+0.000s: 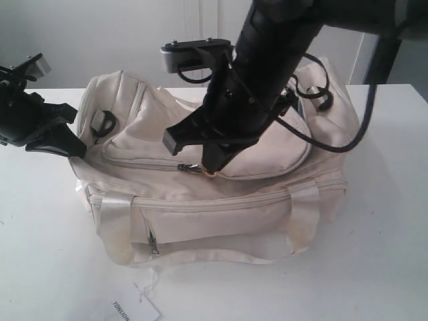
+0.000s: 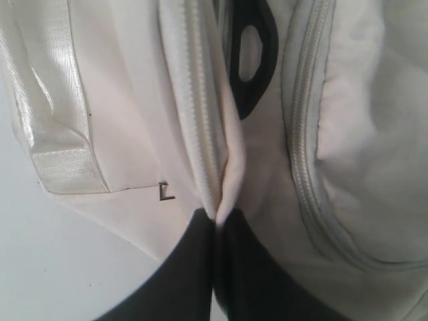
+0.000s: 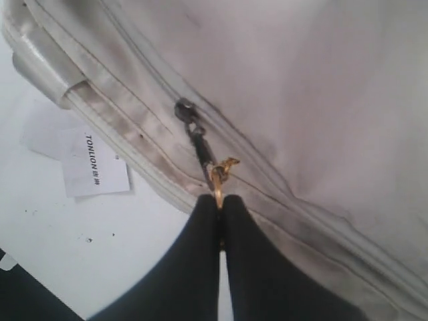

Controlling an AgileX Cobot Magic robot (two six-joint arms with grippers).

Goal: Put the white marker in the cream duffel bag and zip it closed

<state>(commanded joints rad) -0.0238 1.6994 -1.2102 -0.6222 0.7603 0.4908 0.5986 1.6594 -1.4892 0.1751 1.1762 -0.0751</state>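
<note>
On the white table (image 1: 374, 267), the left gripper (image 2: 215, 214) pinches the soft cream fabric duffel bag (image 1: 221, 214) by its end, bracing it, while the right gripper (image 3: 219, 199) clamps the gold zipper ring (image 3: 224, 167), apparently for pulling.

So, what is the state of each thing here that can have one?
cream duffel bag, upright, top flap down.
main zipper slider, midway along the flap's front edge.
front pocket zip, looks closed.
right end effector, shut on the gold ring charm.
left end effector, shut on a fold at the bag's end.
paper tag, lying flat, print up.
white marker, not in view.
</note>
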